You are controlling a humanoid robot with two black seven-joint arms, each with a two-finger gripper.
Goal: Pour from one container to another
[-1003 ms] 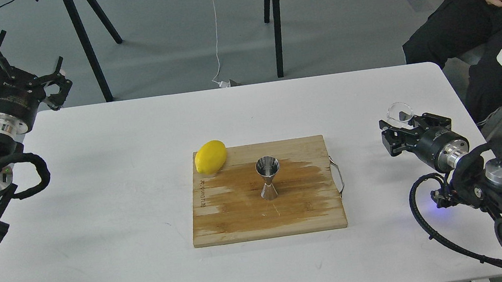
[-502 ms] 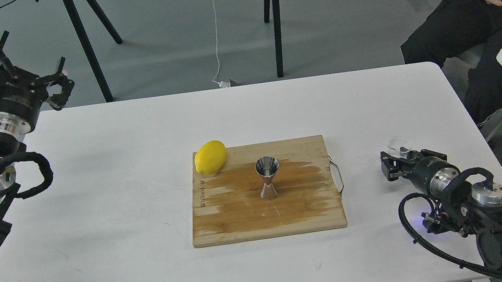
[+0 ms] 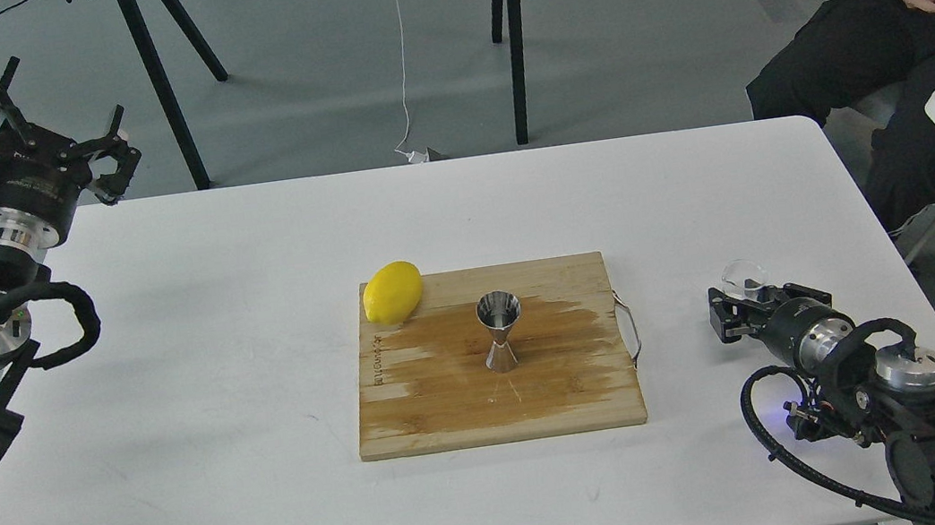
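White table (image 3: 251,264), jigger (image 3: 500,330) unmoved; right gripper (image 3: 740,310), clenched on glass cup (image 3: 745,277), much lower than before; left gripper (image 3: 33,116) spread, empty.

A big white table (image 3: 224,403) holds the things. A wooden board (image 3: 451,409) lies flat near the middle of the table. The board has a dark wet-looking patch across its middle and a thin metal handle on its right edge.

A small clear glass cup (image 3: 744,275) is low over the table near the right edge, well apart from the board. It is hard to tell if it touches the table top.

The rest of the table top is plain white with a few faint marks.
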